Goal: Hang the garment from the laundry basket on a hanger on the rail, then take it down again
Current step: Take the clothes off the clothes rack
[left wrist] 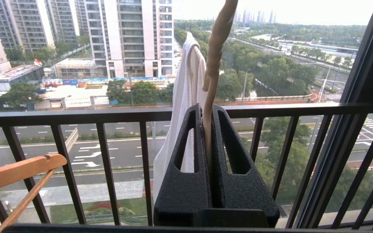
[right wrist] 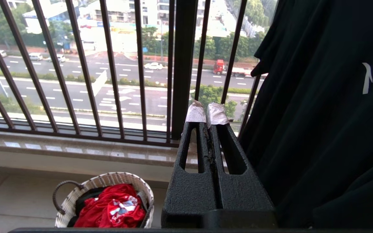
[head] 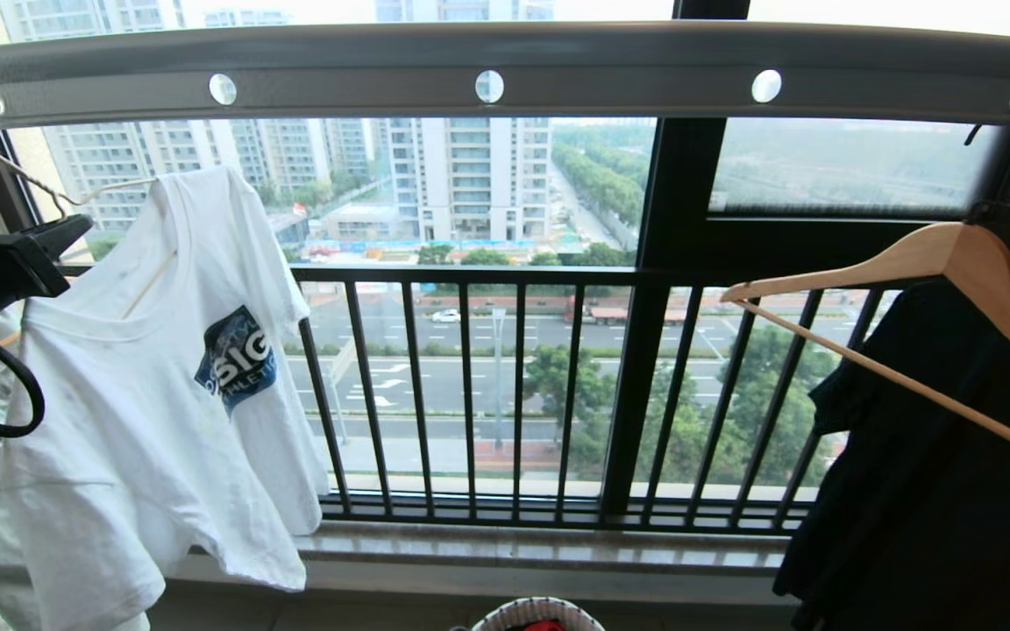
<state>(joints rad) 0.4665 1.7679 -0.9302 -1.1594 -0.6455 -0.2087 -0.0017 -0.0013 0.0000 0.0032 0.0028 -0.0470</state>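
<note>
Head view shows our left gripper (head: 75,230) at the rail's (head: 505,83) left end, clamped on the wire hanger (head: 40,180), whose hook sits in the end hole. The T-shirt (head: 154,394) hangs on that hanger, draping down and to the right of the jaws. We judge the hook must lift upward out of the hole to come free. Our right gripper (right wrist: 207,111) is pressed shut and empty low by the black garment (right wrist: 319,113), above the basket (right wrist: 105,181).

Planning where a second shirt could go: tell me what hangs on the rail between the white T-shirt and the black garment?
Nothing: in the head view the rail runs bare between the white T-shirt and the black garment, only its empty round holes.
</note>
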